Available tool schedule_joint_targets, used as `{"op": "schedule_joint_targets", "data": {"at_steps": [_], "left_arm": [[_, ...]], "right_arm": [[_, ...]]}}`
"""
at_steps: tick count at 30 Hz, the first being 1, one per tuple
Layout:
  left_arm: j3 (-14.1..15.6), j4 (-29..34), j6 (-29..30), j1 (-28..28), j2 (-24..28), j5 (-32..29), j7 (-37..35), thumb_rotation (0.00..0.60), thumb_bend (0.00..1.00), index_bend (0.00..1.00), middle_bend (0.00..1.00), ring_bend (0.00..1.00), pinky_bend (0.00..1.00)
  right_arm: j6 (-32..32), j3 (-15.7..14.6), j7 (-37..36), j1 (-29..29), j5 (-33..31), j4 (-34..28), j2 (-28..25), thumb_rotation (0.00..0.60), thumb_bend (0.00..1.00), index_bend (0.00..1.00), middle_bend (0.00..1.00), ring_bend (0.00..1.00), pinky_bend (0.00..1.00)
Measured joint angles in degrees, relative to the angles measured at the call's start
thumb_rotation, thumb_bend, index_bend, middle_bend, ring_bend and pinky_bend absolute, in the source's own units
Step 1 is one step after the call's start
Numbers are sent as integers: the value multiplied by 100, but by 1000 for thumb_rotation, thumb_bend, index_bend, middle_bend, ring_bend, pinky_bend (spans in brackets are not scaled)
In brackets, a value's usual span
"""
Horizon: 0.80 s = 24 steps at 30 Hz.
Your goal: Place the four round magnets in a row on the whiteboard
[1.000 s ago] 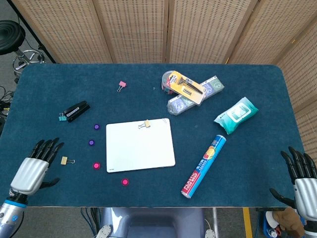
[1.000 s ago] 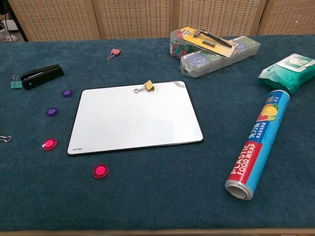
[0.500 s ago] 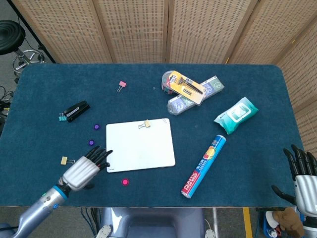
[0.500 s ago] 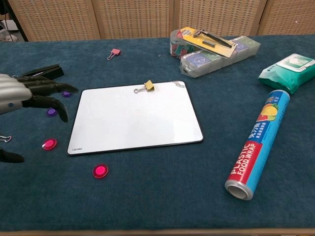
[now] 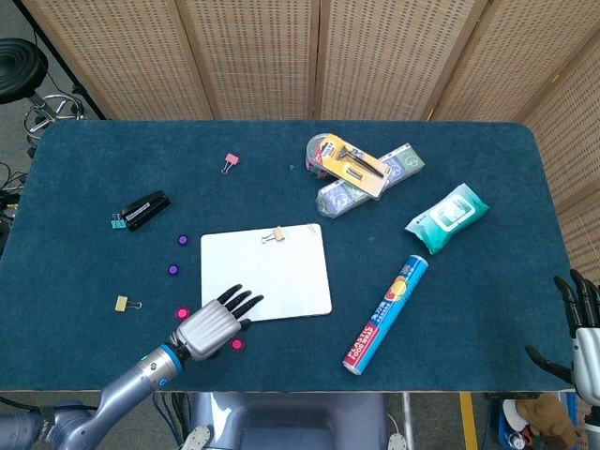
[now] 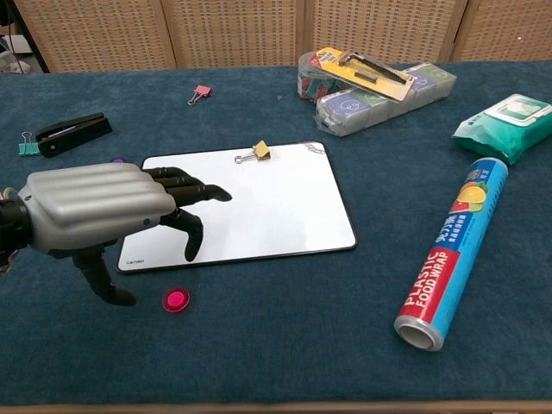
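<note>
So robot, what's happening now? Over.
Left hand open, above the pink magnet; right hand open, off the table edge. Whiteboard has no magnets yet. Yellow clip on its top edge.

A lab-like test setup: blue felt table [image 5: 469,328] before woven folding screens [image 5: 281,56].

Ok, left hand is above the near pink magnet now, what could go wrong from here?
1. The left hand hides the far pink magnet in the chest view, so a blind reach could knock it.
2. Its fingers overhang the whiteboard corner; lowering may shove it.
3. The pink magnet lies flat on the cloth and could slip from a pinch.
</note>
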State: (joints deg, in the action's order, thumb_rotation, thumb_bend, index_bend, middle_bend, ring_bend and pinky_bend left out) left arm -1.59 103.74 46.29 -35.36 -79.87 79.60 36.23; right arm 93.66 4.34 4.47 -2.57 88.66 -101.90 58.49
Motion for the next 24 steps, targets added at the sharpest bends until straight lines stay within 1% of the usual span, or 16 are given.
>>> {"op": "schedule_joint_targets", "data": {"at_steps": [3,9,14,24], "left_arm": [[42,-25,17,-30,-133,-176,191,600,180,436,0,0,0],[128,-64,105,-89,-323,-455,494,600,242,445,0,0,0],[226,-77,219,-115,-409,-591,635,600,250,445,0,0,0],[362,-199,377,-165,-612,-654,722,600,250,445,0,0,0]], "right_arm": [[-12,-8,-33,1,4,-8,-26,600,0,0,0,0,0],[-23,-13,-73,-1,-3,-26,-53,600,0,0,0,0,0],[-4,-18,-103,-14,4,-47,-79,600,0,0,0,0,0],[1,-29,-169,-30,-3,-82,-132,600,0,0,0,0,0]]}}
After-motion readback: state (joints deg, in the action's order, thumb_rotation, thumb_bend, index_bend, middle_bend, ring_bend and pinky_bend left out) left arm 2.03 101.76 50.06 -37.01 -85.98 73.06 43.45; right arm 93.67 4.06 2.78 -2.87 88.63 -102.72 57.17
